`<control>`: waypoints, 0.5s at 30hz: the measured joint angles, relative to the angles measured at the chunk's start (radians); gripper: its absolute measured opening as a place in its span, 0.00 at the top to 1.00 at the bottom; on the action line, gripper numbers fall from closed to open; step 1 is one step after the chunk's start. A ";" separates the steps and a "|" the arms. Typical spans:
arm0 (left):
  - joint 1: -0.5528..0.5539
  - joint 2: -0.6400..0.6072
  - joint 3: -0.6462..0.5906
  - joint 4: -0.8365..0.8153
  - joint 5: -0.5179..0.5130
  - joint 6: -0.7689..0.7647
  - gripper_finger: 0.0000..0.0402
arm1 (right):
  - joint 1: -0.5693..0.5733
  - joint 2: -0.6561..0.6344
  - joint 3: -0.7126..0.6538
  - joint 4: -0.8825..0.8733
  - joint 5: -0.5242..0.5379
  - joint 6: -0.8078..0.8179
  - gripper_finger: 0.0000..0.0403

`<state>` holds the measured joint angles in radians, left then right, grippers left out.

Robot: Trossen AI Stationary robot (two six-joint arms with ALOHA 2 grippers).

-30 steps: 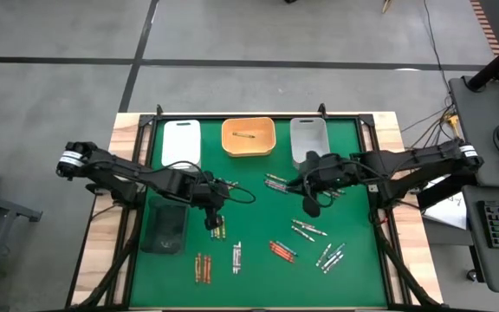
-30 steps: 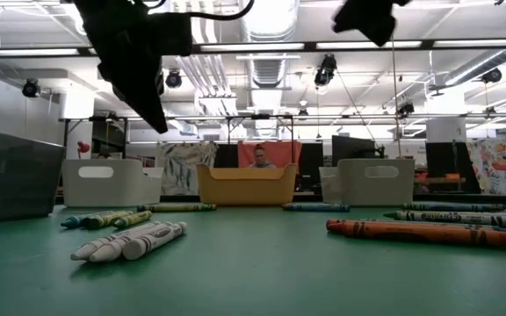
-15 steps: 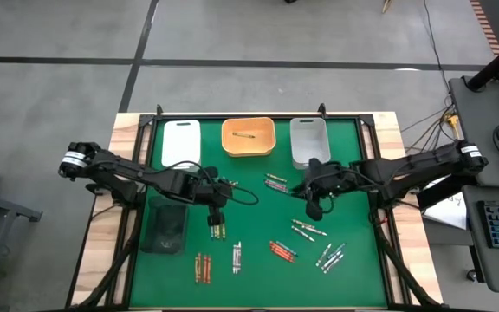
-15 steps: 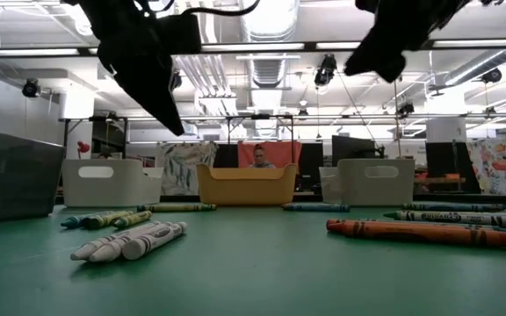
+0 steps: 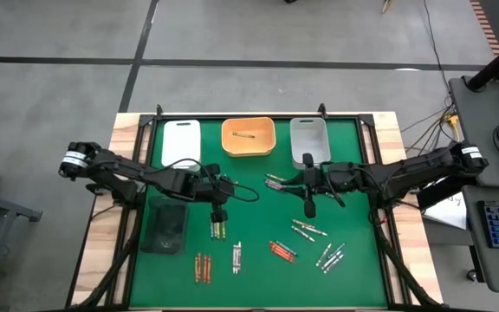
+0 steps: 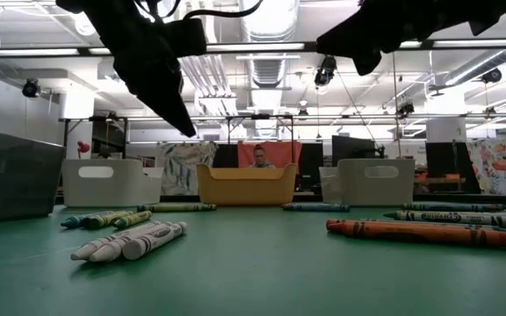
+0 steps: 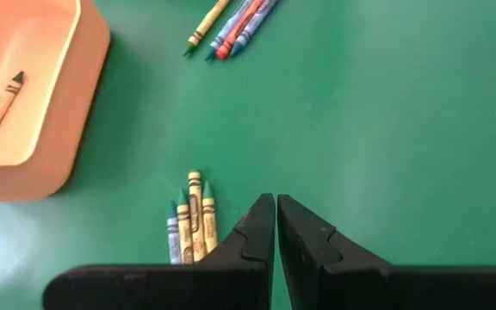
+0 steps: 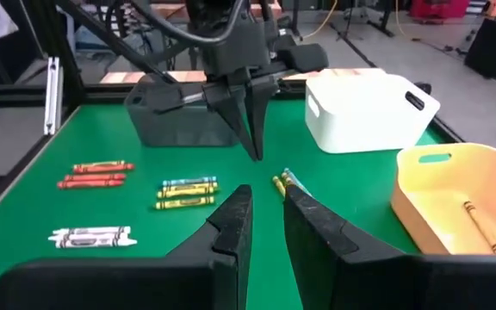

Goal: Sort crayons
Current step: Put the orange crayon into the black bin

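Starting nearest the front edge of the green mat (image 5: pixel 258 269), crayons are seen in small sorted clusters: red-orange (image 5: pixel 203 267), grey-white (image 5: pixel 236 254), another red group (image 5: pixel 281 251). Farther in, a yellow-and-blue cluster (image 5: pixel 218 228) lies just in front of the left gripper (image 5: pixel 218 209), its long axis pointing away from the front edge, roughly along the pressed-together fingers. The right gripper (image 5: pixel 308 208) is held above the mat's middle, fingers slightly apart, nothing visibly pinched. Beyond, one crayon (image 5: pixel 243 136) lies in the orange tray (image 5: pixel 248 152). The left arm is judged nearer that cluster.
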<state>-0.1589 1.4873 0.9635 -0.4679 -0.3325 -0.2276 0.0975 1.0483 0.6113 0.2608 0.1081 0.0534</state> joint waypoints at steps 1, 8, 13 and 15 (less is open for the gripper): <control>0.000 0.001 -0.006 0.013 0.000 0.000 1.00 | 0.000 0.000 0.000 -0.001 0.000 0.016 0.85; 0.000 0.004 -0.023 0.004 0.001 -0.045 1.00 | 0.016 0.000 -0.001 -0.024 -0.002 0.177 0.85; 0.000 0.004 -0.039 -0.003 0.001 -0.016 0.93 | 0.030 0.000 -0.014 -0.023 -0.002 0.224 0.85; 0.000 0.004 -0.046 -0.005 0.001 0.003 0.87 | 0.031 0.000 -0.019 -0.022 -0.002 0.238 0.85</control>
<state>-0.1589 1.4915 0.9175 -0.4732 -0.3313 -0.2249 0.1287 1.0484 0.5922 0.2388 0.1062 0.2911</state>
